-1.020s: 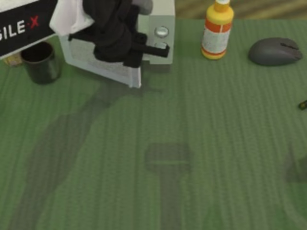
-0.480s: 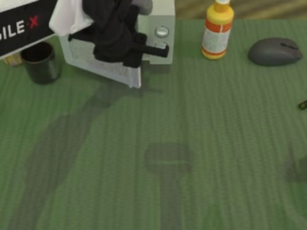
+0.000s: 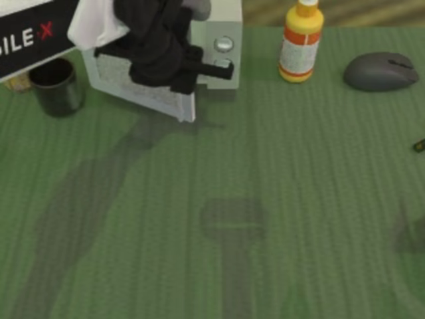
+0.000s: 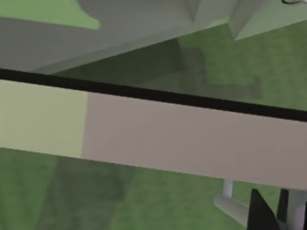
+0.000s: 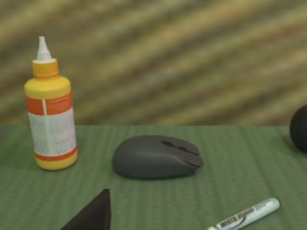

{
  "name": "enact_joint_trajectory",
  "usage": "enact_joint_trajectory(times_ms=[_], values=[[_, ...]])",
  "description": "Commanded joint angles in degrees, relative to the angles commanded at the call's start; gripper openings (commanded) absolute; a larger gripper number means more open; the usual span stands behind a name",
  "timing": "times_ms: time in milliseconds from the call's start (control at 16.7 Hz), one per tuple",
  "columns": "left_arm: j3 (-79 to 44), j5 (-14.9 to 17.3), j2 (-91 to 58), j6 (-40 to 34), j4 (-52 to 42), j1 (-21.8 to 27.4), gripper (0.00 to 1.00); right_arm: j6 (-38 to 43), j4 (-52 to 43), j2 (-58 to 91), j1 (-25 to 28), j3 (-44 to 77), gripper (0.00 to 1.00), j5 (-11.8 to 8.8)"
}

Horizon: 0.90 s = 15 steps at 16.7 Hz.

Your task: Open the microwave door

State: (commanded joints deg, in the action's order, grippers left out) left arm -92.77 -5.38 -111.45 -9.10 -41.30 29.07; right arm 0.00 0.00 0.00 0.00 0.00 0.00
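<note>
We see the small boxy off-white microwave (image 3: 222,26) at the table's far edge, left of centre, its two round silver knobs facing us. Its flat off-white door with the grey speckled mesh window (image 3: 156,96) stands partly open, its free edge swung out toward the table's near side.

Green ribbed table mat (image 3: 299,199) (soft shadows across it), blurred tan striped backdrop (image 5: 192,62) behind the far edge
</note>
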Motion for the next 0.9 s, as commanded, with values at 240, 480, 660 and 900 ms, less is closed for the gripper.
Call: enact_joint_trajectory(times_ms=[240,480,660,900], values=[[0.0,0.0,0.0,0.0,0.0,0.0,0.0,0.0,0.0,0.0,0.0,0.0,1.0,0.0],[1.5,1.3,1.2,1.6,0.6,-0.2,0.0,0.0,0.0,0.0,0.0,0.0,1.0,0.0],[4.8,3.1,3.3,5.3,1.5,-1.4,0.0,0.0,0.0,0.0,0.0,0.0,1.0,0.0],[5.7,3.8,4.2,6.5,1.9,-1.7,0.0,0.0,0.0,0.0,0.0,0.0,1.0,0.0]])
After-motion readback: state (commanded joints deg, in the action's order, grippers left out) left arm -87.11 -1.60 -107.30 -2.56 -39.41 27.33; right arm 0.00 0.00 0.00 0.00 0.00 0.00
